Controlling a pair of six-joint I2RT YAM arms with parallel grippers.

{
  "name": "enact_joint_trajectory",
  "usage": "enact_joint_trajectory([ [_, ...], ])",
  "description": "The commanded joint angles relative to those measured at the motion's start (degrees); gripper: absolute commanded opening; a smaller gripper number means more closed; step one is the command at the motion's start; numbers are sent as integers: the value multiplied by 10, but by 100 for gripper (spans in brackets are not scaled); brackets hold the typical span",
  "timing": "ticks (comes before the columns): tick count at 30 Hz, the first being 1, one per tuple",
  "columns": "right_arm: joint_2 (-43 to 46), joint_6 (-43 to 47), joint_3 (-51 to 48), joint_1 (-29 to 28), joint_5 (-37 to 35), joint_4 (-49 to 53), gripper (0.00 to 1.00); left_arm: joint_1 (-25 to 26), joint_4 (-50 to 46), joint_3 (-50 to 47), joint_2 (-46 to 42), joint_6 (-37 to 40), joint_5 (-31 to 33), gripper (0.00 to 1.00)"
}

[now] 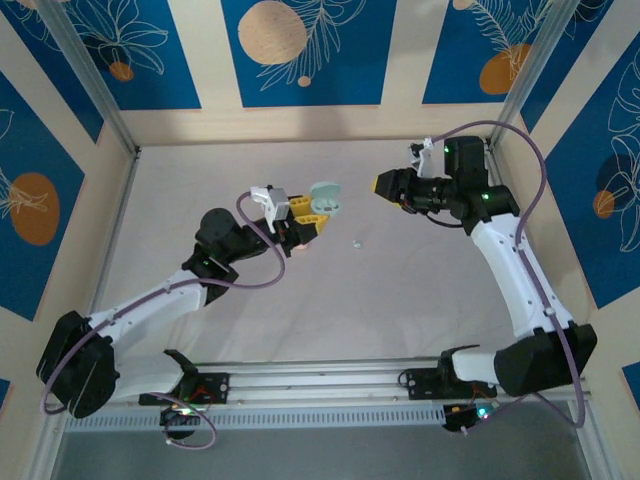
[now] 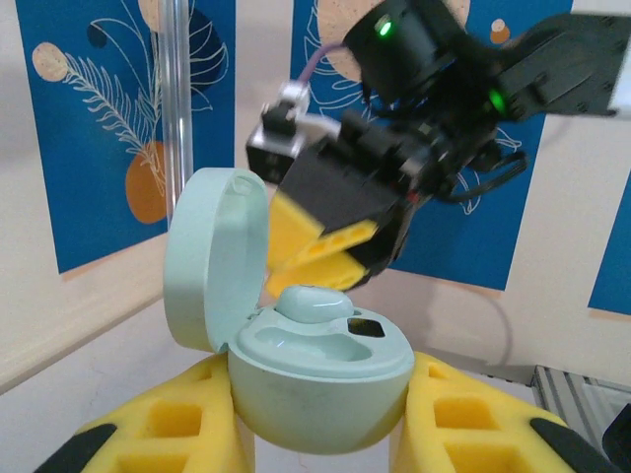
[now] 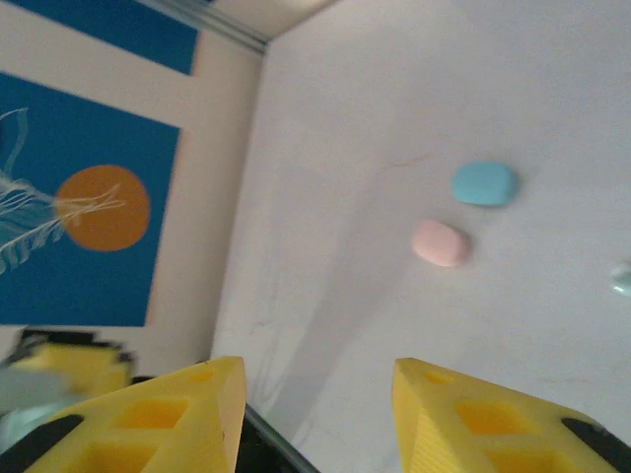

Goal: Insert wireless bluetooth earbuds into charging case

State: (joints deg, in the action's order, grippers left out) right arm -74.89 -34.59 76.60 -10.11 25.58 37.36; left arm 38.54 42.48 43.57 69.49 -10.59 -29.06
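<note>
My left gripper [image 2: 320, 419] is shut on a mint-green charging case [image 2: 325, 389], its yellow fingers [image 2: 173, 429] pressing the case's two sides. The lid [image 2: 212, 256] stands open at the left. One mint earbud [image 2: 314, 304] sits in the far slot, and the near slot [image 2: 311, 345] is bare. In the top view the case [image 1: 326, 198] hangs above the table's middle. My right gripper [image 1: 379, 184] is just right of it and open, and the tips of its fingers [image 2: 315, 246] are still clear of the seated earbud. Nothing lies between its jaws [image 3: 315, 370]. Another tiny earbud [image 1: 356, 242] lies on the table.
A closed light blue case [image 3: 483, 183] and a closed pink case [image 3: 440, 242] rest on the white table [image 1: 400, 300], with a mint nub [image 3: 621, 280] at the frame's edge. Walls with blue panels close in the back and sides. A rail [image 1: 320, 385] runs along the near edge.
</note>
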Motion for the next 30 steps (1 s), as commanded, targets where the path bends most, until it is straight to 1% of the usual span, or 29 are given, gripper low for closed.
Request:
enact_joint_trajectory([
  [1, -31, 7, -23, 0, -15, 35, 43, 6, 23, 3, -18, 0, 4, 24],
  [3, -56, 18, -34, -1, -22, 41, 43, 5, 23, 2, -22, 0, 6, 24],
  [6, -104, 39, -40, -11, -54, 58, 40, 5, 23, 1, -26, -1, 8, 24],
  [9, -162, 70, -32, -27, -90, 75, 38, 6, 19, 0, -33, 0, 11, 24],
  [12, -225, 91, -16, -37, -99, 82, 37, 5, 14, -2, -39, 3, 14, 24],
  [20, -356, 131, 65, -67, -157, 101, 38, 6, -3, -3, -50, 13, 19, 24],
  [24, -405, 155, 112, -73, -195, 127, 38, 5, -9, -1, -49, 15, 18, 24],
  [30, -463, 181, 171, -78, -214, 151, 38, 5, -9, -3, -49, 13, 19, 24],
])
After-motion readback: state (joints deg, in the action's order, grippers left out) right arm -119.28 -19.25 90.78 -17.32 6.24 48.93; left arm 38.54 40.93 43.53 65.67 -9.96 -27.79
